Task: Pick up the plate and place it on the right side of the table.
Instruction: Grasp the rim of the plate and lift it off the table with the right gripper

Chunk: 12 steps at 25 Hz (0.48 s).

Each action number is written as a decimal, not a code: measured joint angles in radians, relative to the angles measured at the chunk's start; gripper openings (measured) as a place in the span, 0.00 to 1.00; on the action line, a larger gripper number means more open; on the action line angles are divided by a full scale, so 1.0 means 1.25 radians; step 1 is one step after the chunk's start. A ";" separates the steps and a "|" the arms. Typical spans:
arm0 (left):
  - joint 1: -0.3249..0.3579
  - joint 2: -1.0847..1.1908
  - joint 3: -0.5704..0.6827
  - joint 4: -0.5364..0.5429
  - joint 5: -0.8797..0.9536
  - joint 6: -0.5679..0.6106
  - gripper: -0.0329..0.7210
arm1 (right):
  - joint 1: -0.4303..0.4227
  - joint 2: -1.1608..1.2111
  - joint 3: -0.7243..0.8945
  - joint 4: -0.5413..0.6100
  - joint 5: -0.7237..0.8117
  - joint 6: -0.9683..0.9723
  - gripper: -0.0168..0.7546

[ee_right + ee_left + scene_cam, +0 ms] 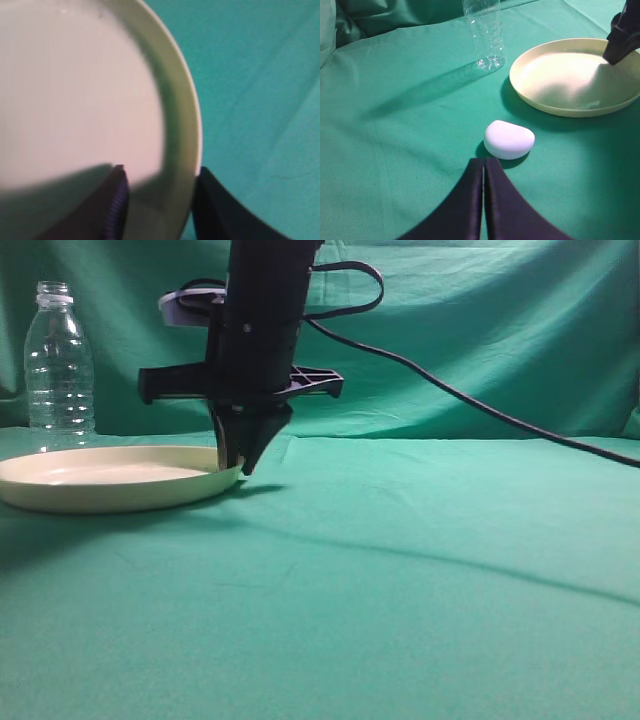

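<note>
- Exterior view: I see the plate [110, 478] lying flat at the left of the table [400, 580], with the bottle [59, 365] standing upright just behind its far left edge. The right gripper [238, 462] comes straight down on the plate's right rim, its dark fingers tapering to a point with the rim between the tips. A black cable [470, 400] trails off to the right in front of the green backdrop. The left gripper is out of this view.
- Left wrist view: I see the left gripper [483, 165] low in the near foreground, its two fingers pressed together with only a thin seam between them, holding nothing. Just beyond the tips lies a small white rounded lump [509, 139] on the cloth. Farther right sits the plate [555, 105], the right gripper [622, 37] dark at its far right edge. The bottle [485, 32] stands to the plate's left.
- Right wrist view: I see the right gripper [160, 205] straddling the plate's [75, 90] rim, one finger [112, 210] inside over the pale floor, the other outside over the table [260, 75]. The fingers stand apart with the rim between them; I cannot tell whether they press it.
</note>
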 joint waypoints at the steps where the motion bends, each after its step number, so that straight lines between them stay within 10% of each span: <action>1: 0.000 0.000 0.000 0.000 0.000 0.000 0.04 | 0.000 0.000 -0.002 -0.007 0.000 0.000 0.31; 4: 0.000 0.000 0.000 0.000 0.000 0.000 0.04 | -0.002 0.000 -0.006 -0.019 0.002 0.009 0.10; 12: 0.000 0.000 0.000 0.000 0.000 0.000 0.04 | 0.000 -0.074 -0.045 -0.128 0.118 0.019 0.02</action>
